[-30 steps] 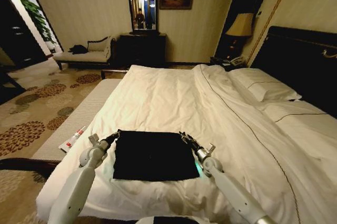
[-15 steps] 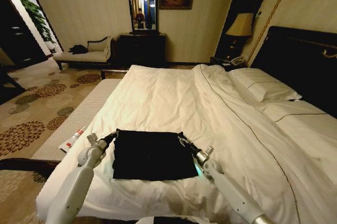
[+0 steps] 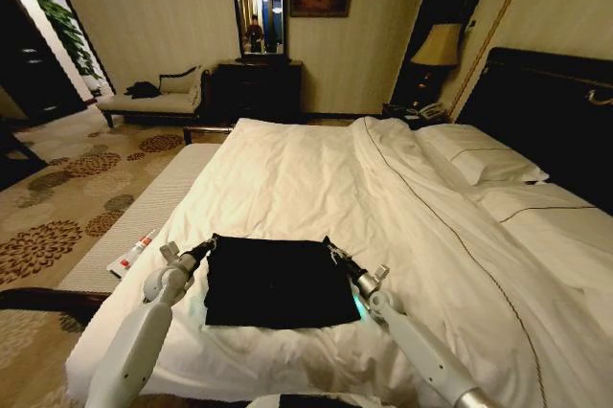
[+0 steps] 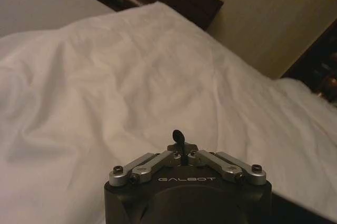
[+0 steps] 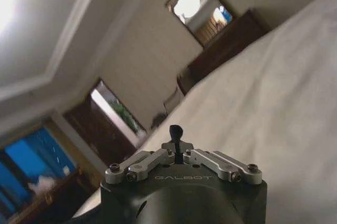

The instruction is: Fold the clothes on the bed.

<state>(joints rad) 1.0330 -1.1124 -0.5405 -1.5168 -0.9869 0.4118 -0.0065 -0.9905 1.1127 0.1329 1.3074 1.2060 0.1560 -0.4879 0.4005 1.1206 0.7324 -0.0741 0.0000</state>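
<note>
The clothes point(image 3: 278, 283) lie as a flat black rectangle on the white bed point(image 3: 316, 178), close to its near edge. My left gripper point(image 3: 204, 251) sits at the rectangle's far left corner. At the far right corner, which stands up a little, is my right gripper point(image 3: 332, 251). In the left wrist view the left gripper point(image 4: 178, 138) has its fingertips pressed together over the white duvet point(image 4: 131, 77). The right gripper point(image 5: 175, 130) looks the same in the right wrist view. Both appear shut on the cloth's corners, and the gripper bodies hide the pinched fabric.
A padded bench point(image 3: 134, 226) with a small tube point(image 3: 134, 253) on it runs along the bed's left side. Pillows point(image 3: 479, 159) and a dark headboard point(image 3: 556, 111) are at the right. A dresser with a mirror point(image 3: 259, 54) and a chaise point(image 3: 153, 97) stand at the far wall.
My right gripper has risen slightly at the cloth's far right corner. The far right corner now peaks up and the rectangle looks a little narrower.
</note>
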